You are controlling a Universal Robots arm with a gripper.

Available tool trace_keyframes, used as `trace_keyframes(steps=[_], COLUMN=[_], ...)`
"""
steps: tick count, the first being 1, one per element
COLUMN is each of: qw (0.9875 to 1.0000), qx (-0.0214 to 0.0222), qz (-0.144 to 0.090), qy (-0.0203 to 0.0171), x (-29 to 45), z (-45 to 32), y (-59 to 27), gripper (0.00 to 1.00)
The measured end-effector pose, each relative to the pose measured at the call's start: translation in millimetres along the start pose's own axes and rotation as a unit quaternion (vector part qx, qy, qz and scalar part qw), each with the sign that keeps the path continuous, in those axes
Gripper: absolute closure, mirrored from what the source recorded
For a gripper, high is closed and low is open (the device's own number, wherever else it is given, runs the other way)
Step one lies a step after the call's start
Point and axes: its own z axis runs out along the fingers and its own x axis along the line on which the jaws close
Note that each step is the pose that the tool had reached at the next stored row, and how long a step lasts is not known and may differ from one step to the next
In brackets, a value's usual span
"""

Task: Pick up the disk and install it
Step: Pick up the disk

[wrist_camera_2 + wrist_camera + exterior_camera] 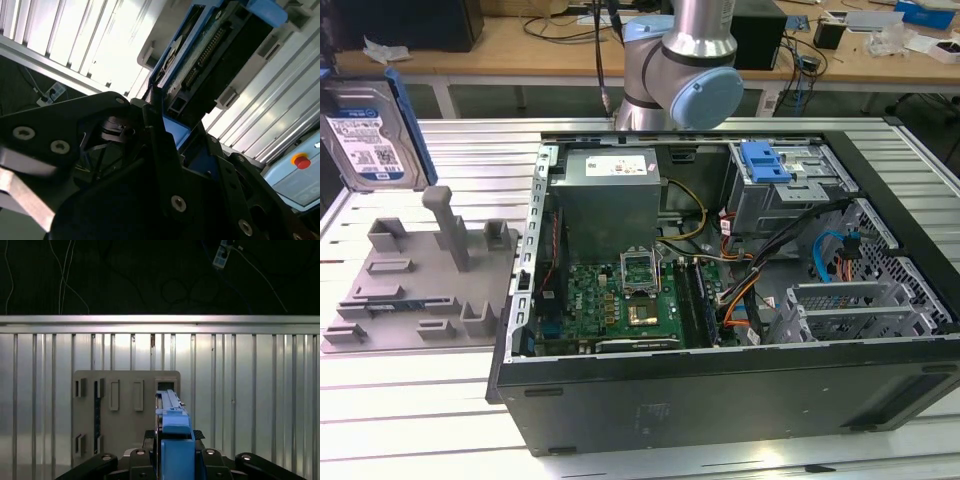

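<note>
The arm (692, 70) stands upright at the exterior view's top, its joint bent. In both wrist views, the gripper (175, 436) clamps the disk (171, 402) edge-on.

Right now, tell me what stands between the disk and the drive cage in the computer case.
The gripper grips the disk by the grey holder, outside the case. Toward the drive cage, on the exterior view's right, lie the case wall and the grey power-supply box; above them nothing visible blocks.

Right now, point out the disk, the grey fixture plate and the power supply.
disk (362, 140): exterior view, on its label.
grey fixture plate (415, 285): exterior view, bare flat base.
power supply (610, 215): exterior view, grey side.
</note>
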Motion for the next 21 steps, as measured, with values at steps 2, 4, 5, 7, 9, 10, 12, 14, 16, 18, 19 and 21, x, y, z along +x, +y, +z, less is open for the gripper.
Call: trace_keyframes(steps=[2,4,5,7,9,10,12,14,16,18,19,21], qw=[1.0,1.0,1.0,1.0,1.0,1.0,1.0,1.0,1.0,1.0,1.0,1.0], qx=[-0.0001,0.0,0.0,0.0,0.0,0.0,0.0,0.0,0.0,0.0,0.0,0.0], qz=[0.0,0.0,0.0,0.0,0.0,0.0,0.0,0.0,0.0,0.0,0.0,0.0], qy=[0.0,0.0,0.0,0.0,0.0,0.0,0.0,0.0,0.0,0.0,0.0,0.0], x=[0.2,0.4,0.5,0.8,1.1,1.2,1.3,1.5,1.7,2.0,2.1,2.2], z=[-6.3,-11.9,-14.8,-23.3,-30.8,-33.2,-38.0,-43.2,-48.7,-55.1,-59.3,-61.1], y=[0.2,0.3,0.4,0.6,0.8,0.8,1.0,1.1,1.2,1.3,1.4,1.5], gripper=[0.63,0.63,0.63,0.63,0.63,0.63,0.63,0.63,0.63,0.63,0.63,0.63])
